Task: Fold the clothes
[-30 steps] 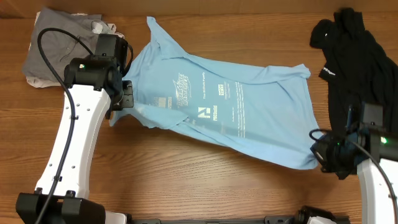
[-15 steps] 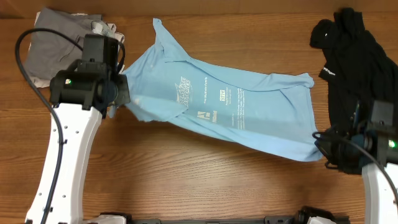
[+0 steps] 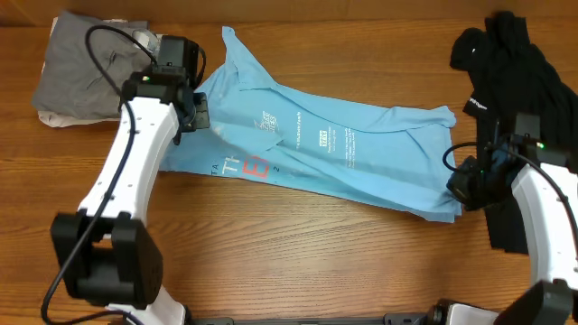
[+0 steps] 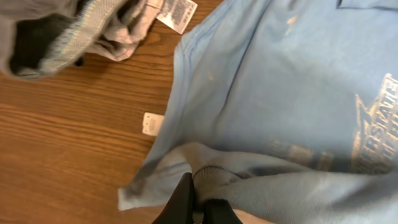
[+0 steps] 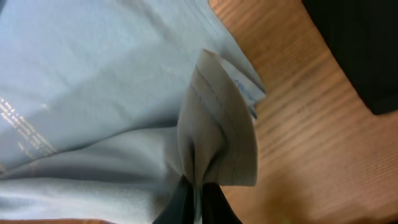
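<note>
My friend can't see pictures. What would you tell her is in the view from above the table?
The left gripper and right gripper each pinch one end of a light blue T-shirt lying across a wooden table. A crumpled grey garment sits at the top left, a black garment at the right.

Overhead straight down on table, wrist views close above blue T-shirt, shared by all

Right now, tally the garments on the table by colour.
light blue T-shirt: 1
black garment: 1
grey garment: 1 (bunched, so it may hide more)
Total: 3
</note>
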Motion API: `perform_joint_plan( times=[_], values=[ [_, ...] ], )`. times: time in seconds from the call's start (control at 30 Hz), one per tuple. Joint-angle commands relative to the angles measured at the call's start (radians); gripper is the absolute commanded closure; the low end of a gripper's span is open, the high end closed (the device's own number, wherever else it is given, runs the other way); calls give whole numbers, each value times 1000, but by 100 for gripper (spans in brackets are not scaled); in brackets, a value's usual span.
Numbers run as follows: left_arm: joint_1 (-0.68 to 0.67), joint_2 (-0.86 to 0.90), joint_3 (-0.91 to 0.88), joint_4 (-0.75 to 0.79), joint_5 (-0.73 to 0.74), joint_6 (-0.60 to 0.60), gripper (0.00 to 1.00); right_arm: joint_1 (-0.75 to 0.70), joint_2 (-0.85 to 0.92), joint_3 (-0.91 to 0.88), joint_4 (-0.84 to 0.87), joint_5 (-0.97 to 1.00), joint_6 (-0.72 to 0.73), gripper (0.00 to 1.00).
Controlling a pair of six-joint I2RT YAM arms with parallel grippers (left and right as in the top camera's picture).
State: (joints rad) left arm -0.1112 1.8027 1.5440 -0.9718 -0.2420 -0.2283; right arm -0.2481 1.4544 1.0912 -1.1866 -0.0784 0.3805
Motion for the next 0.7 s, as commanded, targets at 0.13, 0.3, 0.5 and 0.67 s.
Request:
perform_joint_plan(
  times=[0.13,0.3,0.5,0.67],
  values=[
    [-1,148,-8,17,47,39,96,-5,96,23,60,5,-49,96],
    [-1,222,-8,34,56,42,96,-5,113,23,109,5,-53,96],
    [-1,243,-8,58,56,42,96,-5,113,23,177,5,-53,96],
    [-1,243,-8,80,56,42,96,-5,113,23,236,5,-53,96]
  ],
)
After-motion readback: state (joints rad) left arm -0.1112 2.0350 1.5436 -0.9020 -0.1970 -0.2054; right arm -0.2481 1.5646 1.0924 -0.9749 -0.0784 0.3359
